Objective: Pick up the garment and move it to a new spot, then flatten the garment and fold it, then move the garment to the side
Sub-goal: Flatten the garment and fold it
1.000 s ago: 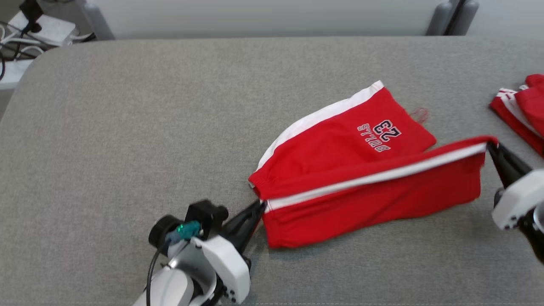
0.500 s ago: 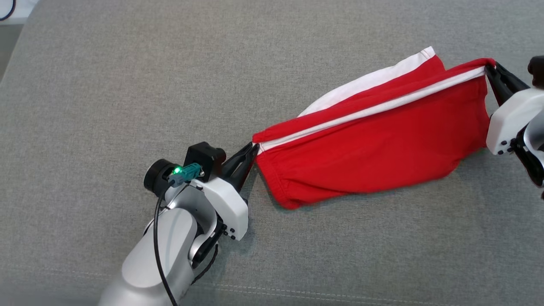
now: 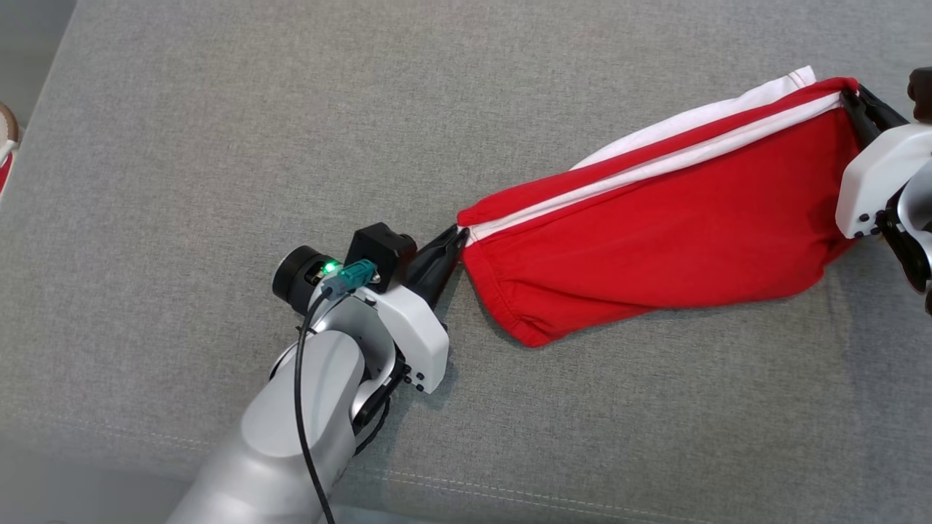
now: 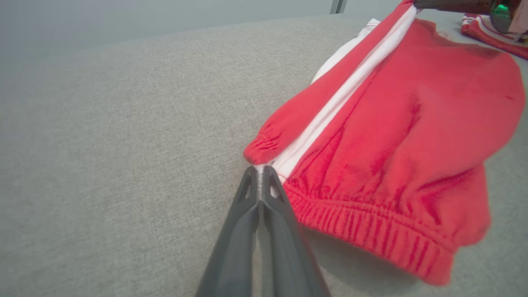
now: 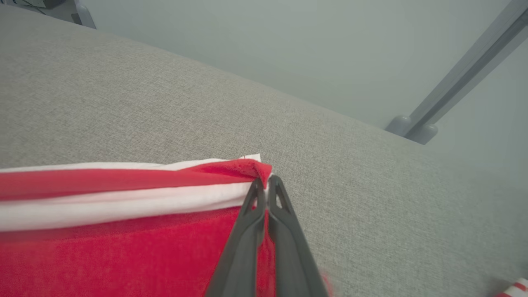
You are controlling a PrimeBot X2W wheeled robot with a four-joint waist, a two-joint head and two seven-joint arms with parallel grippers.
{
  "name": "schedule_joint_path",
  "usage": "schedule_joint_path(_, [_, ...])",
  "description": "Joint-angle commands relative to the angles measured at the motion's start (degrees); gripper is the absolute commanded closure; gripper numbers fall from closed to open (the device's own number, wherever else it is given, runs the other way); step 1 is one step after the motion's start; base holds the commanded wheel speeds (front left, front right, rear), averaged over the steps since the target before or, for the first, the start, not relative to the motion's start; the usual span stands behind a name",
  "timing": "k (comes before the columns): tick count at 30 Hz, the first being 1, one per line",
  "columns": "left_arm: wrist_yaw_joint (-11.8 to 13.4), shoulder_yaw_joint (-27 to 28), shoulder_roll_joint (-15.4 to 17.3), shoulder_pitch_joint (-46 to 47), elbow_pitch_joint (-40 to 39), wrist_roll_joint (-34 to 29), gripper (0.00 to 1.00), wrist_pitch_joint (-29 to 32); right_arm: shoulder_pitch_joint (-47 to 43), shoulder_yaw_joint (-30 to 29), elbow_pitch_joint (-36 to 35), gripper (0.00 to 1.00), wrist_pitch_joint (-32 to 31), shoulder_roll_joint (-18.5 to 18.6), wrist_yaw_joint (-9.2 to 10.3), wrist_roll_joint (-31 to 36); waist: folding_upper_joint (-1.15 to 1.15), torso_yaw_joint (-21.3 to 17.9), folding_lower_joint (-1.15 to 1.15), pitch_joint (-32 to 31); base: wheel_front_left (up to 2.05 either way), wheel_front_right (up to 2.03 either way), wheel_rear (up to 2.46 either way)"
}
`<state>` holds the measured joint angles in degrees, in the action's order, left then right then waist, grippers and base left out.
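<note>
Left fingers (image 3: 440,255) and right fingers (image 3: 870,109), 2 pairs, each tight on 1 red garment (image 3: 655,240).

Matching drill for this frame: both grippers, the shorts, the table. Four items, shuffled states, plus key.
Things:
1. left gripper, two long dark fingers
2. right gripper, two long dark fingers
3. red fabric shorts with a white side stripe
4. grey woven fabric tabletop

States:
a. stretched between the two grippers
b. shut on the gathered elastic end of the stripe
c. underneath the garment
d. shut on the plain-hemmed end of the stripe

Pairs: 1-b, 2-d, 3-a, 4-c
</note>
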<state>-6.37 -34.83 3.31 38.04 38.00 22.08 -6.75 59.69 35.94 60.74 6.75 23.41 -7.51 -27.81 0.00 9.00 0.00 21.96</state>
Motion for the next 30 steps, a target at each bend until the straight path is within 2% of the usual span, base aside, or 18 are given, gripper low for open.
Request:
schedule_joint_path(1, [-0.28, 1.01, 1.27, 2.03, -0.21, -0.34, 1.0, -0.74, 0.72, 1.08, 0.33, 1.0, 1.23, 0.32, 0.02, -0.85, 0.0, 0.44, 0.0, 0.33, 0.0, 0.0, 0.0])
schedule_joint_path(5, [-0.57, -0.82, 0.77, 3.35, 1.93, -0.41, 1.0, -2.71, 2.19, 3.26, 3.09, 1.0, 2.33, 0.13, 0.02, -3.35, 0.0, 1.32, 0.0, 0.96, 0.0, 0.0, 0.0])
schedule_joint_path(6, [-0.64, -1.63, 0.45, 4.48, 3.06, -0.44, 1.0, -3.92, 3.15, 3.83, 4.68, 0.58, 3.06, 0.02, 0.02, -4.74, 0.0, 1.78, 0.0, 1.47, 0.0, 0.0, 0.0])
schedule_joint_path(7, [-0.65, -1.77, 0.36, 4.81, 3.48, -0.38, 1.0, -4.25, 3.48, 3.93, 5.28, 0.27, 3.28, -0.09, 0.02, -5.13, 0.0, 1.81, 0.0, 1.61, 0.0, 0.0, 0.0])
schedule_joint_path(8, [-0.66, -1.96, 0.29, 5.13, 3.95, -0.36, 0.89, -4.52, 3.81, 4.08, 5.81, 0.0, 3.51, -0.25, 0.02, -5.45, 0.0, 1.8, 0.0, 1.73, 0.0, 0.0, 0.0])
schedule_joint_path(11, [-0.8, -2.49, 0.04, 5.75, 4.99, 0.81, 0.52, -5.29, 4.57, 4.47, 7.08, 0.0, 4.8, -0.8, 0.02, -6.1, 0.0, 1.62, 0.0, 1.81, 0.0, 0.0, 0.0])
schedule_joint_path(12, [-0.83, -2.69, -0.01, 5.97, 5.35, 0.97, 0.2, -5.56, 4.72, 4.6, 7.4, 0.0, 5.31, -0.99, 0.02, -6.2, 0.0, 1.5, 0.0, 1.69, 0.0, 0.0, 0.0])
schedule_joint_path(13, [-0.84, -2.74, -0.05, 6.06, 5.79, 1.23, 0.0, -5.8, 4.77, 4.7, 7.59, 0.0, 5.77, -1.2, 0.02, -6.38, 0.0, 1.32, 0.0, 1.48, 0.0, 0.0, 0.0])
schedule_joint_path(17, [-0.56, -2.42, -0.16, 5.88, 7.23, 2.13, 0.0, -6.85, 4.57, 5.3, 7.07, 0.0, 7.47, -1.66, 0.02, -6.77, 0.0, 0.33, 0.0, -0.05, 0.0, 0.0, 0.0])
schedule_joint_path(21, [1.2, -0.81, -0.22, 4.4, 7.5, 3.47, 0.0, -7.64, 3.0, 5.31, 4.48, 0.0, 8.16, -1.89, 0.02, -7.18, 0.0, -0.88, 0.0, -2.26, 0.0, 0.0, 0.0])
schedule_joint_path(26, [4.43, 2.16, 0.47, 1.08, 5.35, 4.54, 0.0, -8.12, -1.55, 2.11, -3.76, 0.0, 8.22, -1.1, 0.02, -6.37, 0.0, -2.48, 0.0, -5.32, 0.0, 0.0, 0.0])
schedule_joint_path(27, [4.43, 2.16, 0.47, 1.08, 5.35, 4.54, 0.0, -8.12, -1.55, 2.11, -3.76, 0.0, 8.22, -1.1, 0.02, -6.37, 0.0, -2.48, 0.0, -5.32, 0.0, 0.0, 0.0])
schedule_joint_path(30, [6.28, 4.92, 1.19, -1.84, 1.53, 5.18, 0.0, -8.21, -5.79, -1.87, -8.97, 0.0, 8.23, -1.09, 0.02, -5.42, 0.0, -3.35, 0.0, -7.28, 0.0, 0.0, 0.0])
